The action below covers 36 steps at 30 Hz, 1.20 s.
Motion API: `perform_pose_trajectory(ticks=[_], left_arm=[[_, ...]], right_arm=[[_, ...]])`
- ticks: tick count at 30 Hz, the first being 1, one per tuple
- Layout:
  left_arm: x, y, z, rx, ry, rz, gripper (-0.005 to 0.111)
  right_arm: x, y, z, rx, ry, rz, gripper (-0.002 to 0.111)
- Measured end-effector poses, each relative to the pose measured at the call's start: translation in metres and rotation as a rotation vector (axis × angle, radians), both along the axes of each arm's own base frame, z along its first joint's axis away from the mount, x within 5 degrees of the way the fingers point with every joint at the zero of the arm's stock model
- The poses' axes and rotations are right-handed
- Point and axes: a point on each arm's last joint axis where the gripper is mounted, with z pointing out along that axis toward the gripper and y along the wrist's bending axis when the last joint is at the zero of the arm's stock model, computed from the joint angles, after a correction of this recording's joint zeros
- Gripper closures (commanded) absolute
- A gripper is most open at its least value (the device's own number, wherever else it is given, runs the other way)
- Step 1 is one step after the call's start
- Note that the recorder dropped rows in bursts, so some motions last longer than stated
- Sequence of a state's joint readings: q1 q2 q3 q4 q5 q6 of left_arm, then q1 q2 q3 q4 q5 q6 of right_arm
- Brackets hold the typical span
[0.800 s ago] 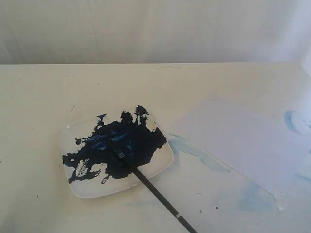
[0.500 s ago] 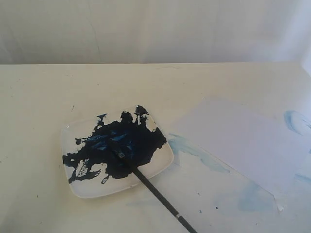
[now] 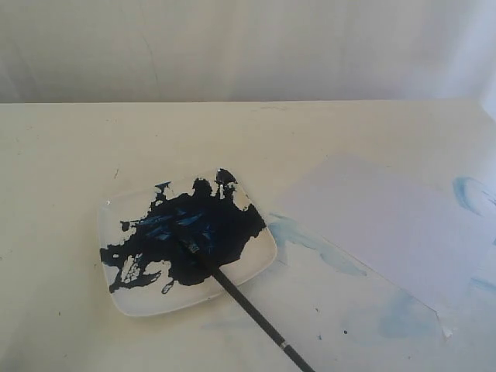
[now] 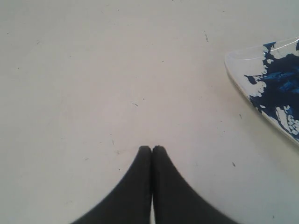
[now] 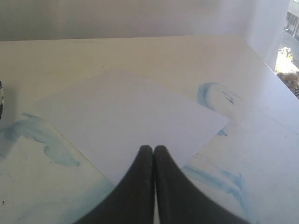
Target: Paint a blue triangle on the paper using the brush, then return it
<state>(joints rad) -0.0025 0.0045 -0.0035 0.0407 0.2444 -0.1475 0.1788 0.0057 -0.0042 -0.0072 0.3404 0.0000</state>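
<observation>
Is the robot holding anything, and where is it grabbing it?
Nothing is held. The left end effector and the right end effector are both shut and empty. The long thin black paintbrush lies alone, bristles on the paint-smeared square white plate.

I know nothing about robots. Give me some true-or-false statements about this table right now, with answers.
1. The brush lies with its bristles on the plate. True.
2. A triangle is already painted on the paper. False: the paper is blank.
3. The right gripper holds the brush. False: it is shut on nothing, over the paper.
4. The left gripper is shut over bare table beside the plate. True.
5. The plate is clean. False: dark blue paint covers much of it.
</observation>
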Motion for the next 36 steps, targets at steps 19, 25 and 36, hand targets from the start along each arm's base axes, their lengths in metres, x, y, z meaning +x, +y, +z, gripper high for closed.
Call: perform_pose_trajectory(ticks=[19, 25, 36], left_arm=[[0.000, 0.000, 0.000, 0.000, 0.000, 0.000, 0.107], [0.000, 0.000, 0.000, 0.000, 0.000, 0.000, 0.107], [0.000, 0.000, 0.000, 0.000, 0.000, 0.000, 0.107]], right_arm=[[0.000, 0.000, 0.001, 0.010, -0.013, 0.001, 0.108], [0.000, 0.000, 0.001, 0.010, -0.015, 0.001, 0.108], [0.003, 0.001, 0.020, 0.047, -0.222, 0.001, 0.108]])
